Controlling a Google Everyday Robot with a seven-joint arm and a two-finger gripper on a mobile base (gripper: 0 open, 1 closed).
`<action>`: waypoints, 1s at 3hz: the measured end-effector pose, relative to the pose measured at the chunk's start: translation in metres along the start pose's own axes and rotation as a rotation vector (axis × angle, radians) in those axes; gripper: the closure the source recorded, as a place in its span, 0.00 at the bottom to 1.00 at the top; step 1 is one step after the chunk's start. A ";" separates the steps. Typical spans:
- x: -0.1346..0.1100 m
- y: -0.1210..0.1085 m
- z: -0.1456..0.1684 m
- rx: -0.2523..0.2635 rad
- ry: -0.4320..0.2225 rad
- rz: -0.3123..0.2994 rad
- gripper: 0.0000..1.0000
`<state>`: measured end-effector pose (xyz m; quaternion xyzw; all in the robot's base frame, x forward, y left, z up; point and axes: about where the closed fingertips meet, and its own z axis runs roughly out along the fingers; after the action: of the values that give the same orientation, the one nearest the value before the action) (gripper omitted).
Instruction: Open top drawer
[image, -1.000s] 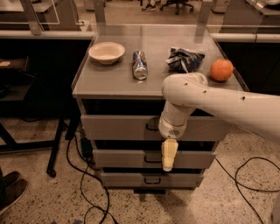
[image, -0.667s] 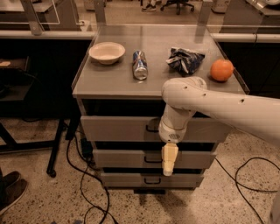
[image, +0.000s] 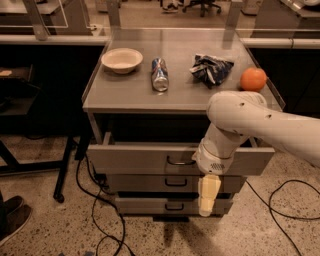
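The top drawer (image: 135, 159) is the widest grey front of three, and it stands pulled partly out from under the cabinet top (image: 130, 100), with a dark gap behind it. Its small dark bar handle (image: 181, 161) is at centre. My gripper (image: 209, 194) hangs down from the white arm (image: 240, 125), just right of and below that handle, in front of the second drawer (image: 150, 182). It is not on the handle. The third drawer (image: 145, 205) sits lowest.
On the cabinet top lie a cream bowl (image: 121, 60), a can on its side (image: 160, 74), a crumpled dark bag (image: 211, 69) and an orange (image: 253, 79). Cables (image: 95, 220) trail on the floor. A black stand leg (image: 62, 170) and shoes (image: 11, 215) are at the left.
The top drawer front has come further out toward the camera, and my arm and gripper have drawn back with it.
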<state>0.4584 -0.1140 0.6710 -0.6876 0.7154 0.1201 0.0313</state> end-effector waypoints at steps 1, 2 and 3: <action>-0.005 -0.005 -0.001 0.004 -0.008 -0.013 0.00; -0.012 -0.008 0.004 -0.012 -0.006 -0.027 0.00; -0.012 -0.006 0.016 -0.042 0.002 -0.028 0.00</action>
<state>0.4630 -0.0987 0.6575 -0.6981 0.7031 0.1342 0.0179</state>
